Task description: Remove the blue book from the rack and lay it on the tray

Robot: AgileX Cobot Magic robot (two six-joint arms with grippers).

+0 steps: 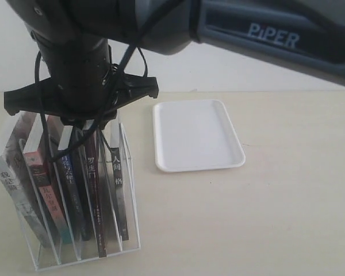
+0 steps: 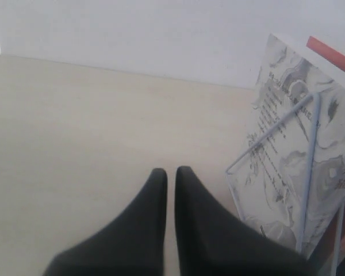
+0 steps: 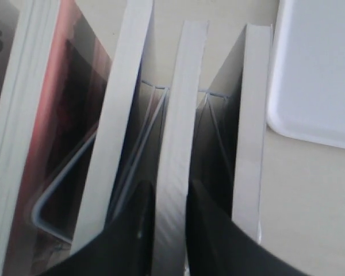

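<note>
Five books stand in the rack (image 2: 309, 172), one per slot btwn thin pale wire dividers. In the ext. view, L to R: a grey marbled book (image 1: 11, 172), a red-spined book (image 1: 46, 198), the blue book (image 1: 70, 178) w/ white characters down its spine, a dark-spined book (image 1: 94, 178), then a thin black-spined book (image 1: 118, 184) nearest the tray. The blue book sits upright in the middle slot, hemmed in by neighbours on both sides.

The R arm (image 1: 264, 34), a dark glossy shell w/ loose black cables (image 1: 39, 86), reaches across and hangs over the rack, hiding most book tops. R hand (image 3: 169, 184): matte black tapered fingers (image 3: 141, 230) are pressed to both faces of one book's white page edge, closed on it. Counting from the tray side it's the 2nd book, i.e. the dark-spined book just beside the blue one, though no spine shows in that wrist view. L hand (image 2: 171, 170): fingers together w/ only a thin slit, holding nothing, over bare desk just outside the marbled book's cover.

The tray (image 1: 198, 135) is smooth white w/ rounded corners and a low rim. It lies flat near the rack's R side, apart from it. The desk (image 1: 276, 218) is pale cream, matte, w/ faint grain. A plain white wall (image 2: 161, 34) stands behind.
</note>
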